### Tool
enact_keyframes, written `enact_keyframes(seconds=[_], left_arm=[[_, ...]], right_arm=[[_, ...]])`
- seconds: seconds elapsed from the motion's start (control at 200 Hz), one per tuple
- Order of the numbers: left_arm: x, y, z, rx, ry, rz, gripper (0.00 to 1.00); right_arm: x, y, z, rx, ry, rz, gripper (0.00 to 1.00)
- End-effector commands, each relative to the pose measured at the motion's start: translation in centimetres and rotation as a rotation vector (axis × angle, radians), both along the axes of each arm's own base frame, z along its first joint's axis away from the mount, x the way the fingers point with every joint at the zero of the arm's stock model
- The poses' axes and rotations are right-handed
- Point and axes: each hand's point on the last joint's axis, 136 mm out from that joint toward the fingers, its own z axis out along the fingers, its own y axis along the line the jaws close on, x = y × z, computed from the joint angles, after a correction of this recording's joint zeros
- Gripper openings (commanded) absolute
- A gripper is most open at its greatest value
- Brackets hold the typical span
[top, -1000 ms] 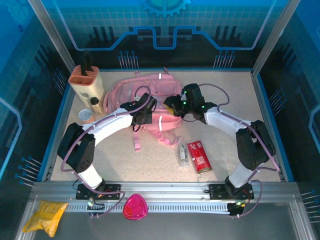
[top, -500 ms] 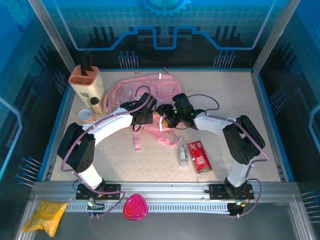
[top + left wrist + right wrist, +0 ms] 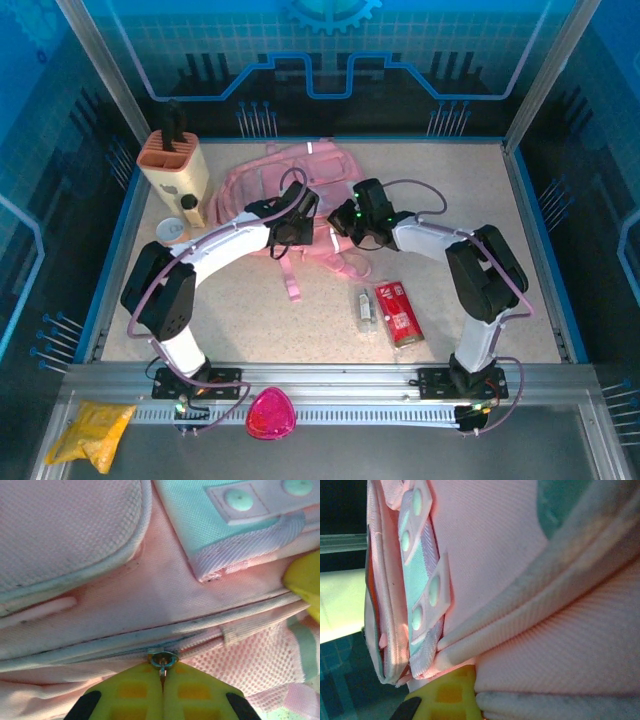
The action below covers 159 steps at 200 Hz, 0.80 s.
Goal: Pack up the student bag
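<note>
On the student bag [image 3: 258, 180], left hand [image 3: 162, 679] pinches the zipper pull [image 3: 162, 661], right hand [image 3: 470, 686] clamps fabric.

Far left: beige slotted holder with orange top [image 3: 175, 165], small bottle [image 3: 190, 209] and pale tape roll [image 3: 172, 232] block me.
Centre: soft pink fabric backpack [image 3: 255, 180].
Near right: red flat packet [image 3: 398, 312], clear sachet [image 3: 366, 310] beside it.
Open to me: speckled tabletop [image 3: 240, 320], near left, far right.

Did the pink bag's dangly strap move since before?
Yes. The loose strap of the student bag swung right, away from the beige holder and toward the red packet.
</note>
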Motion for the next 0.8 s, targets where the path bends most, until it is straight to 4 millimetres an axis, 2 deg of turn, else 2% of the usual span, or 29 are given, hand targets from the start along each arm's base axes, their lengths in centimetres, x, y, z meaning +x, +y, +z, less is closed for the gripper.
enact_keyframes(seconds=[0.0,0.12,0.265,0.37,0.425,0.53,0.565,0.61,0.66,0.72,0.79], left_arm=[[0.2,2.0,0.7,0.082,0.003,0.01,0.0],[-0.3,3.5,-0.1,0.087,0.031,0.032,0.0],[-1.2,5.0,-1.0,0.093,0.069,0.052,0.0],[-1.6,4.0,-0.9,0.035,0.085,0.028,0.0],[-1.8,2.8,-0.9,-0.022,0.095,0.007,0.0],[-1.6,1.1,-0.8,-0.088,0.101,0.0,0.0],[-1.3,0.8,-0.7,-0.099,0.098,0.006,0.0],[-1.2,0.1,-0.6,-0.107,0.102,0.001,0.0],[-0.8,-0.6,-0.3,-0.112,0.093,0.002,0.0],[-0.5,-1.1,0.0,-0.113,0.078,0.012,0.0],[-0.3,-1.3,0.3,-0.125,0.067,0.029,0.0]], right_arm=[[2.6,-5.2,1.4,-0.096,-0.077,-0.077,0.0],[4.2,-8.1,2.7,-0.1,-0.107,-0.09,0.0],[6.7,-10.5,4.1,-0.103,-0.13,-0.067,0.0],[9.5,-12.1,3.9,-0.112,-0.137,-0.073,0.0],[10.7,-12.5,3.1,-0.106,-0.125,-0.067,0.0],[12.1,-11.5,3.1,-0.119,-0.14,-0.012,0.0],[12.0,-11.0,3.3,-0.123,-0.142,0.01,0.01],[11.7,-10.5,3.9,-0.121,-0.149,0.029,0.12],[11.0,-10.1,4.5,-0.124,-0.16,0.044,0.19],[9.3,-9.4,5.6,-0.134,-0.173,0.066,0.32],[6.8,-8.6,5.8,-0.135,-0.161,0.094,0.44]])
